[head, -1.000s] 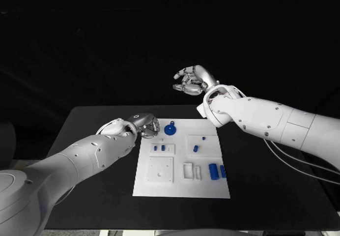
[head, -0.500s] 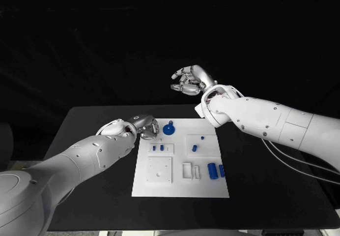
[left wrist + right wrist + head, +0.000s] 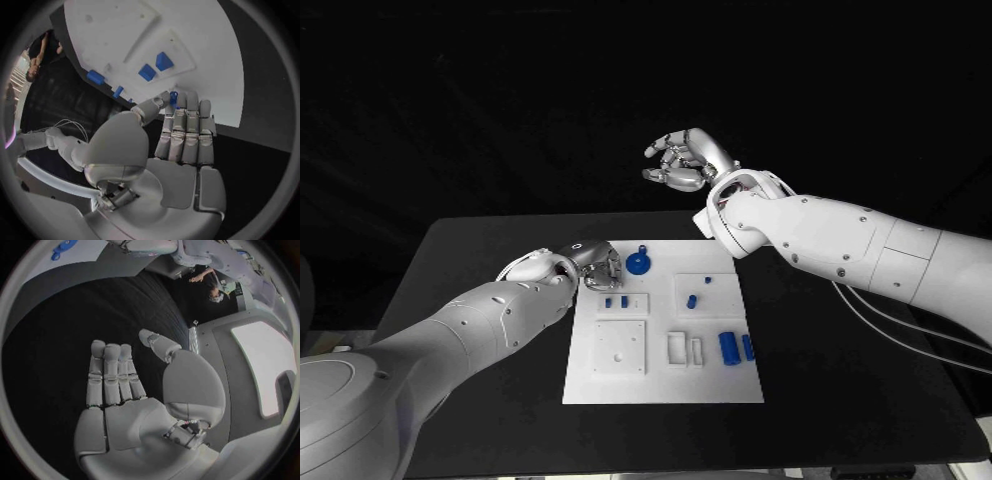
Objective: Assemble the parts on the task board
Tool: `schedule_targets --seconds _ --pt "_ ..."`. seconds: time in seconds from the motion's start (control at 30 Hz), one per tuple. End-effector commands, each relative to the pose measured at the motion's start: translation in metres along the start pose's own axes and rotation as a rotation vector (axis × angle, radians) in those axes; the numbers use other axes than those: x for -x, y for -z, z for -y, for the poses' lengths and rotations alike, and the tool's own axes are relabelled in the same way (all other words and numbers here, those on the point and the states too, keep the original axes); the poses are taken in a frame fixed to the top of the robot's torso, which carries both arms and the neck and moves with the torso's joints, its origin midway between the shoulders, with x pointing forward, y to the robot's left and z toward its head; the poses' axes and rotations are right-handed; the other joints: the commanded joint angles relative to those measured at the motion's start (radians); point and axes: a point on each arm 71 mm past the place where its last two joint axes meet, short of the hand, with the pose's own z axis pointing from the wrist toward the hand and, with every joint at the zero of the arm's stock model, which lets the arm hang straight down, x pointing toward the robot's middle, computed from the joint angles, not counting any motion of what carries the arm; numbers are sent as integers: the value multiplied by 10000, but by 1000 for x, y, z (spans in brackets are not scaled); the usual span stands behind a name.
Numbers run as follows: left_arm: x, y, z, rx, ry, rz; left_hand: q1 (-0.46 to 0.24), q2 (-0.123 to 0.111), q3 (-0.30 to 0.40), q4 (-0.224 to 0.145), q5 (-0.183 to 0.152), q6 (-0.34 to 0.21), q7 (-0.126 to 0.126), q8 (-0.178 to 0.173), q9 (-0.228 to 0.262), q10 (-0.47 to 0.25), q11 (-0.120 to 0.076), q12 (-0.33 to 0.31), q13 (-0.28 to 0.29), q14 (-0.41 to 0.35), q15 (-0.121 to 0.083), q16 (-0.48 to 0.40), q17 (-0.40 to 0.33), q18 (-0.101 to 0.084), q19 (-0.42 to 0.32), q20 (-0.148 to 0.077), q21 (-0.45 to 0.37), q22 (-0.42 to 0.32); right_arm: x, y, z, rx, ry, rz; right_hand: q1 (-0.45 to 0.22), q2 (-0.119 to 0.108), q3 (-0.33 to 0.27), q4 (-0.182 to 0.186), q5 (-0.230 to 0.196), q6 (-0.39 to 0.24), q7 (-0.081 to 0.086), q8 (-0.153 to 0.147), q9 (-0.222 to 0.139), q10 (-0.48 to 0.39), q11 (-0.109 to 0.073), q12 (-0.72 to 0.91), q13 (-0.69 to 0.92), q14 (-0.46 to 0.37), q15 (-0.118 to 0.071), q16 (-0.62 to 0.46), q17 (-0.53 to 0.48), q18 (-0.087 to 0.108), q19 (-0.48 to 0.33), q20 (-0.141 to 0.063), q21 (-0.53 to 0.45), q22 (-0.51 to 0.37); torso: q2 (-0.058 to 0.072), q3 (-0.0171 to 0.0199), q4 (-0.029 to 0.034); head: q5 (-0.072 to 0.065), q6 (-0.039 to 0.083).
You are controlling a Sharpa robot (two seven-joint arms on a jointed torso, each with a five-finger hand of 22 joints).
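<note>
White arms (image 3: 848,245), silver robot hand (image 3: 687,160)

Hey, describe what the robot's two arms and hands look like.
Both arms are smooth white shells with small dark fastener dots. Pale cables trail beside the right arm. The left hand and right hand are silver metal with segmented fingers.

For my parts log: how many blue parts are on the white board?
7: round one by left hand, two below it, two mid-board, two long ones rightward; others may hide.
</note>
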Motion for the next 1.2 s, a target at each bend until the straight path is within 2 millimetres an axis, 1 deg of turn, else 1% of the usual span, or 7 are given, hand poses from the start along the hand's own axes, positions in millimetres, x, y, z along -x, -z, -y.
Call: schedule_targets --seconds 0.03,0.17,0.3,0.6,0.87,1.03,1.2 --pt "0 -1 2 -136 -24 -75 110 -29 68 -7 52 25 12 -61 12 40 8 5 9 31 2 -71 13 170 -46 16 -15 90 0 0 -3 116 -20 -42 4 69 -8 -17 -34 -21 61 37 -10 -42 13 -59 -33 -52 4 -41 -23 138 -49 11 -37 115 116 6 -93 6 42" --pt "0 -1 1 -102 -35 -64 111 -29 67 -7 52 24 12 -61 11 40 8 5 9 31 3 -71 14 170 -47 16 -16 90 0 0 -4 126 -30 -37 5 69 -8 -17 -35 -22 61 38 -10 -41 13 -60 -39 -52 4 -43 -27 138 -48 12 -41 115 178 14 -136 40 89" --pt "-1 -2 3 -124 -13 -116 113 -29 66 -6 50 25 12 -61 12 42 7 5 10 32 3 -73 17 169 -48 17 -16 92 0 0 -4 132 -35 -34 7 70 -7 -17 -49 -20 60 42 -11 -39 13 -67 -71 -49 4 -54 -47 138 -47 15 -57 113 192 27 -143 31 98" --pt "-2 -3 7 -204 51 -228 119 -20 58 -3 35 26 14 -67 12 46 8 -2 11 33 4 -84 39 166 -56 19 -19 103 1 1 -3 101 -23 -14 6 74 -9 -12 -61 -17 60 48 -12 -30 12 -71 -121 -41 3 -66 -77 138 -38 20 -80 113 200 -5 -98 -3 110" --pt "-4 -3 9 -158 96 -392 126 -8 48 -3 11 19 18 -78 11 42 12 -16 11 26 8 -104 66 161 -69 22 -25 115 2 1 -2 69 -9 -13 9 77 -8 -12 -65 -14 58 53 -12 -23 11 -69 -148 -34 2 -70 -93 138 -29 21 -92 114 210 -16 -111 13 97" --pt "-5 -3 9 -72 124 -503 130 -3 44 -4 2 17 19 -82 11 41 13 -21 11 25 9 -111 77 160 -74 23 -27 120 2 1 -2 70 -12 -10 10 75 -9 -12 -67 -14 58 54 -12 -22 11 -69 -155 -32 2 -71 -97 138 -27 21 -95 115 216 -23 -98 22 98" --pt "-5 -3 8 7 141 -591 135 2 42 -5 -3 15 19 -85 11 39 14 -26 11 22 10 -118 87 159 -79 24 -29 125 3 2 -2 59 -7 -1 14 78 -7 -13 -69 -13 57 55 -13 -20 10 -68 -166 -30 1 -72 -104 138 -25 21 -100 115 226 -27 -117 66 109"
